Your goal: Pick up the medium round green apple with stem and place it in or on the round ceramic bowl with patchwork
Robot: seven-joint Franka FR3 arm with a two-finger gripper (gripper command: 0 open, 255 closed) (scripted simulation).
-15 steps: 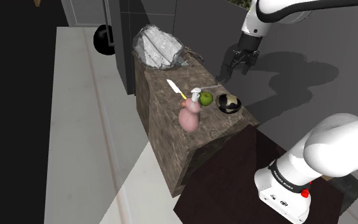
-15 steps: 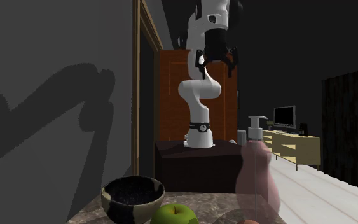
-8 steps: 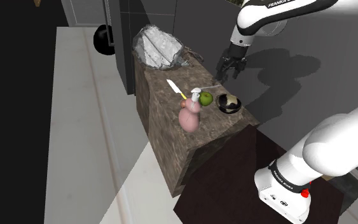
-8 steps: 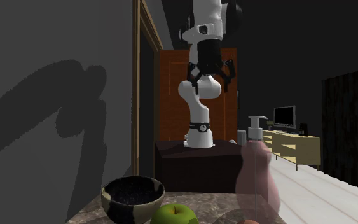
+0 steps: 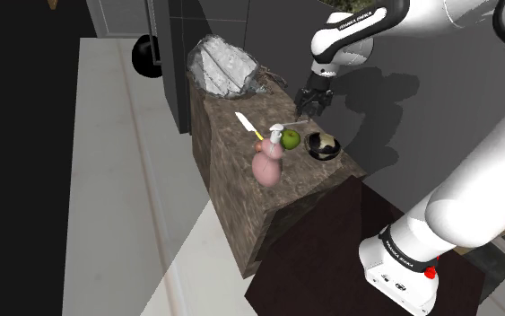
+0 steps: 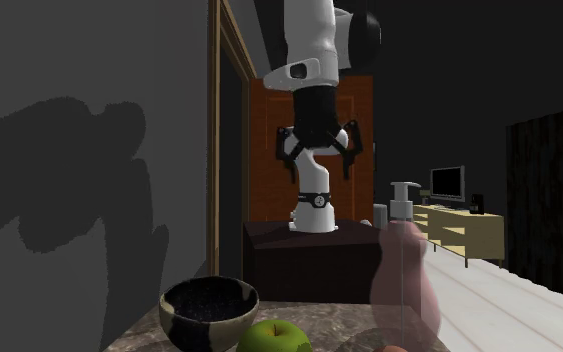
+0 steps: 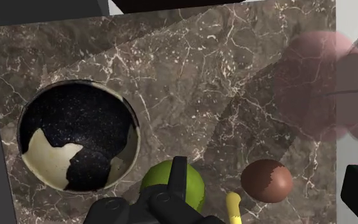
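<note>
Claw (image 5: 312, 100) lowered, apple (image 5: 290, 138) well below

A pink pump bottle (image 5: 266, 166) stands on the marbled counter (image 5: 232, 193); a yellow-handled knife (image 5: 247, 126) lies near it.

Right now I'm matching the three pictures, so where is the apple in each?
Shoulder view: apple on the counter, between pink bottle and bowl.
Second exterior view: at the bottom edge, right of the bowl.
Wrist view: beside the bowl, partly behind a finger.
Shared landmark: the bowl, next to it everywhere.
</note>
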